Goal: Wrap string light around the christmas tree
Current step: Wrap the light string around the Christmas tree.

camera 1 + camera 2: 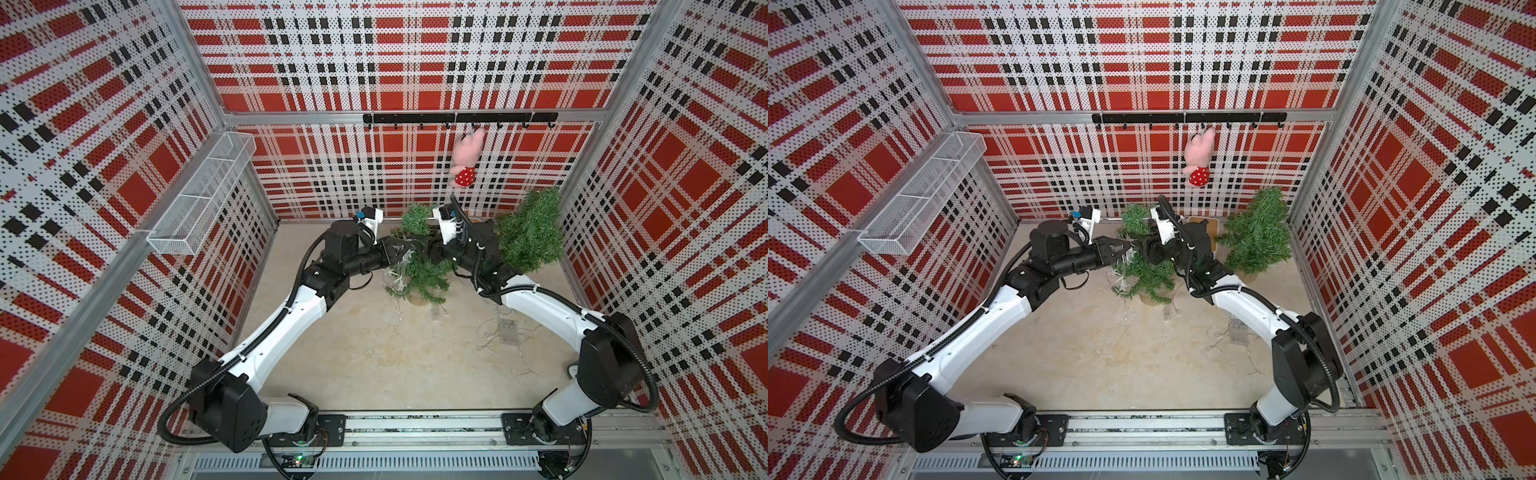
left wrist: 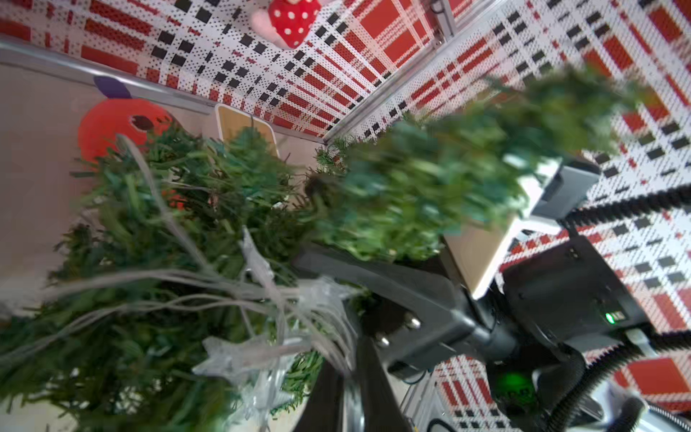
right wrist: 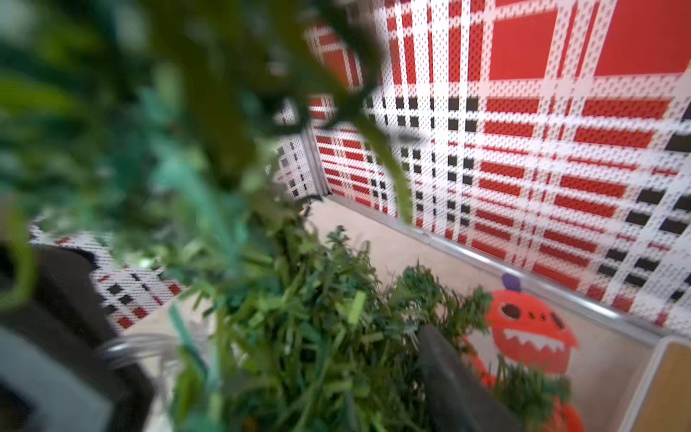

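A small green christmas tree [image 1: 422, 266] stands in a pot mid-table, seen in both top views [image 1: 1148, 274]. The string light [image 2: 261, 284], clear wire with star-shaped lamps, hangs bunched on the tree's left side [image 1: 395, 280]. Loose wire trails across the table to a clear battery box [image 1: 509, 331]. My left gripper [image 2: 351, 389] is at the tree's left flank [image 1: 405, 251], shut on several strands of the string light. My right gripper [image 1: 429, 246] reaches into the tree from the right. One of its dark fingers [image 3: 448, 374] shows well off to one side, foliage hides the other, and it looks open.
A taller second tree [image 1: 530, 228] stands at the back right. An orange monster toy [image 3: 531, 333] and a wooden board [image 1: 1204, 228] lie by the back wall. A pink plush [image 1: 467, 160] hangs from the hook rail. A wire basket [image 1: 203, 195] is fixed to the left wall.
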Robot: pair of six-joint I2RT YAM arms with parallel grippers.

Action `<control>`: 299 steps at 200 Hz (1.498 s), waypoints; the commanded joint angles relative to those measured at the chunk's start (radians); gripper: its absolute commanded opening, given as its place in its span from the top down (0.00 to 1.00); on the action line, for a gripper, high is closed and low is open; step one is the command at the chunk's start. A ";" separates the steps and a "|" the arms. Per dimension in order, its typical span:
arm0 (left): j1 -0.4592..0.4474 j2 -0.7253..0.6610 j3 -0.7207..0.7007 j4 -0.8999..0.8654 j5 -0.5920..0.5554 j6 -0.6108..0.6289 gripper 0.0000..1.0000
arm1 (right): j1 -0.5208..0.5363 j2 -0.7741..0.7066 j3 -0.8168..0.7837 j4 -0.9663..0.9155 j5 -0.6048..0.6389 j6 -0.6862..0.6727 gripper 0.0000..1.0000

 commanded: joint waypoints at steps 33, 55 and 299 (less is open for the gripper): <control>-0.012 -0.010 -0.037 0.245 -0.005 -0.140 0.86 | -0.040 -0.200 -0.091 -0.152 -0.147 0.033 0.11; -0.022 -0.005 -0.028 0.242 0.000 -0.137 0.84 | -0.041 -0.276 -0.126 -0.225 -0.077 0.011 0.12; -0.040 -0.003 0.006 0.127 -0.037 -0.041 0.83 | 0.170 -0.215 -0.292 0.020 0.229 -0.158 0.67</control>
